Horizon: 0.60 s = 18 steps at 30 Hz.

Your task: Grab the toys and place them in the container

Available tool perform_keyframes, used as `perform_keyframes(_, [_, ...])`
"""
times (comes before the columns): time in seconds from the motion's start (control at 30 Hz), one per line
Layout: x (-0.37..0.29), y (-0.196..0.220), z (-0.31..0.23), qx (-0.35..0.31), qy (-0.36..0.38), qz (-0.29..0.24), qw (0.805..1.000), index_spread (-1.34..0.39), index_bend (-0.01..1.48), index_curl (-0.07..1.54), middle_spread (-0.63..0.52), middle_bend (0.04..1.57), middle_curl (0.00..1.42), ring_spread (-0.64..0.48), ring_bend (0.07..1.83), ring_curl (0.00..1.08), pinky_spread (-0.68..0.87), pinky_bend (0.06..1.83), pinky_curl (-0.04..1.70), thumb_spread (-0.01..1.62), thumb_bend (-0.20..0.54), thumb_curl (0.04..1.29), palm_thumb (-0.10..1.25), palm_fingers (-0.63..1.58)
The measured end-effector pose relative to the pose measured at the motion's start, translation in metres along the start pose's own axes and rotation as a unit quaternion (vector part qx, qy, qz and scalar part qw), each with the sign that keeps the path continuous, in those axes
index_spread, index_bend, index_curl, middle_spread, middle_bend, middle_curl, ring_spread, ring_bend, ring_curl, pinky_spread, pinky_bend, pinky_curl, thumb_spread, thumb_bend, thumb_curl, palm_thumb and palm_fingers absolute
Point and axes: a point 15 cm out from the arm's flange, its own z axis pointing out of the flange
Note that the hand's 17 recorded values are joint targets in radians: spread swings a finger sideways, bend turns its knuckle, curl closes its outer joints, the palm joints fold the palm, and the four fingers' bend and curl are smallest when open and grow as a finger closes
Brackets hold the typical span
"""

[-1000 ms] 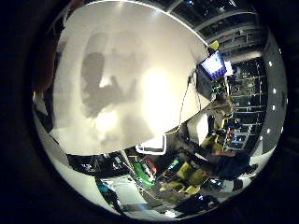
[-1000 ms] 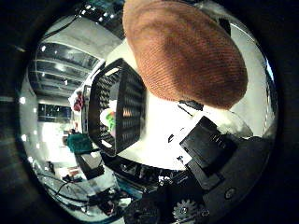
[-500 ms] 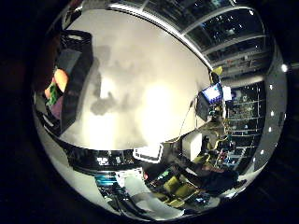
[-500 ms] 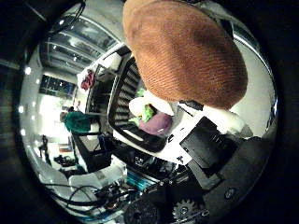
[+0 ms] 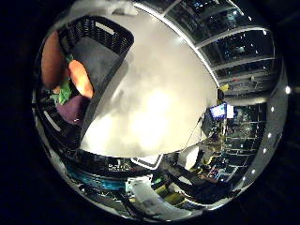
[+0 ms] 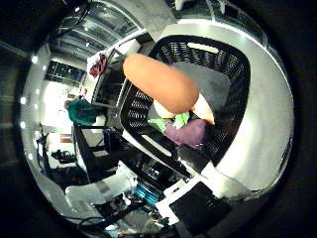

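Brown plush toy (image 6: pixel 161 88) over black basket (image 6: pixel 233 64); hand (image 6: pixel 208 198) grip can't tell; may catch the rim.

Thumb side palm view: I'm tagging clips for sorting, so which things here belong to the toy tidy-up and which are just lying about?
Job:
- black mesh plastic basket
- long orange-brown plush toy over the basket
- purple plush toy in the basket
- green plush piece in the basket
- small orange plush toy in the basket

Lying about:
- white table under the basket
- green cloth in the room behind
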Motion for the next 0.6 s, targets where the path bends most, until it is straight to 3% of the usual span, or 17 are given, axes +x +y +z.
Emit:
perform_keyframes(0.37, [0.091, -0.002, -0.035, 0.031, 0.025, 0.041, 0.998, -0.48, 0.15, 0.21, 0.11, 0.22, 0.35, 0.20, 0.59, 0.25, 0.46, 0.85, 0.26, 0.95, -0.026, 0.36, 0.74, -0.01])
perform_keyframes(0.6, [0.139, 0.062, -0.039, -0.017, 0.038, 0.070, 0.997, -0.48, 0.16, 0.23, 0.10, 0.22, 0.34, 0.19, 0.55, 0.24, 0.45, 0.78, 0.24, 0.95, -0.026, 0.35, 0.75, 0.00])
